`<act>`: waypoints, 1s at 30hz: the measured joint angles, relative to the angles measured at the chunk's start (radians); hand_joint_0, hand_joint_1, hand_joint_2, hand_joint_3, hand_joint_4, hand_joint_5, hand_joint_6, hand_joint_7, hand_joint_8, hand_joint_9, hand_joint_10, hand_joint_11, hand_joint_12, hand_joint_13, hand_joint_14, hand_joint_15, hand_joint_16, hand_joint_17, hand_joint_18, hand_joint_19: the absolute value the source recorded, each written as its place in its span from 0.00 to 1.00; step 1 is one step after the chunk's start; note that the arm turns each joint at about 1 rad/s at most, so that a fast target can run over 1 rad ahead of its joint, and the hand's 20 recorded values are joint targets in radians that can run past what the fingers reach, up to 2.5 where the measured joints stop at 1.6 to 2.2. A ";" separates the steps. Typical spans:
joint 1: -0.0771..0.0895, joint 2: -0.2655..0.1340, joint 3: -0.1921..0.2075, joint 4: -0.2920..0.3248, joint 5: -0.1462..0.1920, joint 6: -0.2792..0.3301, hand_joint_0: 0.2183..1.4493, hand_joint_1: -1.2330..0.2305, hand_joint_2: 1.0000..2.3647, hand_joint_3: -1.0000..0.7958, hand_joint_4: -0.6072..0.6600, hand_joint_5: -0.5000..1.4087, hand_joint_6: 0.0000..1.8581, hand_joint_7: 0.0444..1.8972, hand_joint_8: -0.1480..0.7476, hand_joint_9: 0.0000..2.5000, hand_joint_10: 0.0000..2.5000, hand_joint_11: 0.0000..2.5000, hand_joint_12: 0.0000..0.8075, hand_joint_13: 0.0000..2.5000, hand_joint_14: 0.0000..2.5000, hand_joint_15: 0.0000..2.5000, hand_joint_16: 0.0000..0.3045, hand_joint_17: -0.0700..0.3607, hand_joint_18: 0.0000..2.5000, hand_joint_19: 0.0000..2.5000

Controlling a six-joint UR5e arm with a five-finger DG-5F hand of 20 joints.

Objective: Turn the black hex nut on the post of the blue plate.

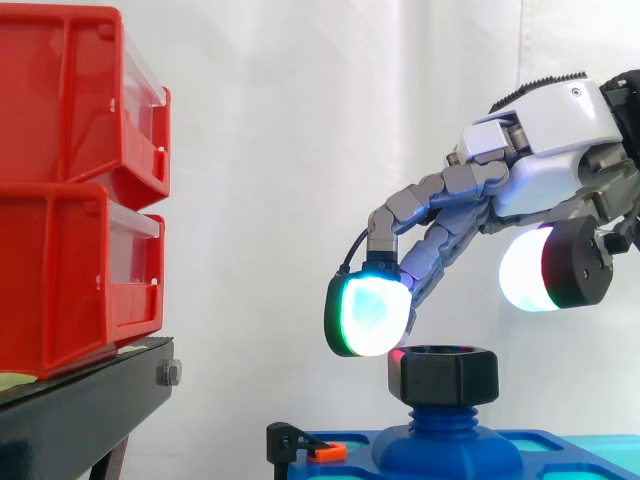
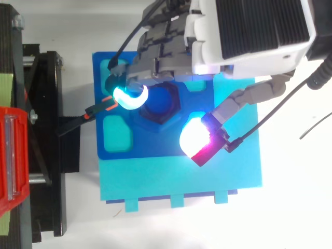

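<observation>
The black nut (image 1: 443,373) sat low centre on the blue plate (image 2: 116,155), just beneath the hand (image 1: 545,160), whose fingers hung spread, gripping nothing. Red bins (image 1: 70,200) stood far left.

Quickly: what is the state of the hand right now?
Hand: open, holding nothing; its fingertips are just above the black hex nut.

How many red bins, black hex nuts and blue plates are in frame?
red bins: 2
black hex nut: 1
blue plate: 1
Total: 4
</observation>
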 measured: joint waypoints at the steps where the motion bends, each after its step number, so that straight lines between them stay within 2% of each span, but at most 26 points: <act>1: -0.001 0.000 0.000 0.000 0.000 0.000 0.21 0.50 0.00 0.28 0.61 0.16 0.27 0.47 0.38 0.21 0.00 0.10 0.40 0.25 0.01 0.13 0.13 0.37 0.13 0.15; 19: -0.003 -0.001 -0.003 0.002 0.000 -0.011 0.21 0.50 0.00 0.28 0.61 0.16 0.27 0.47 0.38 0.21 0.00 0.11 0.40 0.26 0.01 0.14 0.13 0.37 0.13 0.15; 30: -0.002 0.000 -0.024 0.030 0.000 -0.009 0.21 0.50 0.00 0.28 0.61 0.16 0.27 0.47 0.38 0.21 0.00 0.11 0.40 0.26 0.01 0.14 0.13 0.37 0.13 0.15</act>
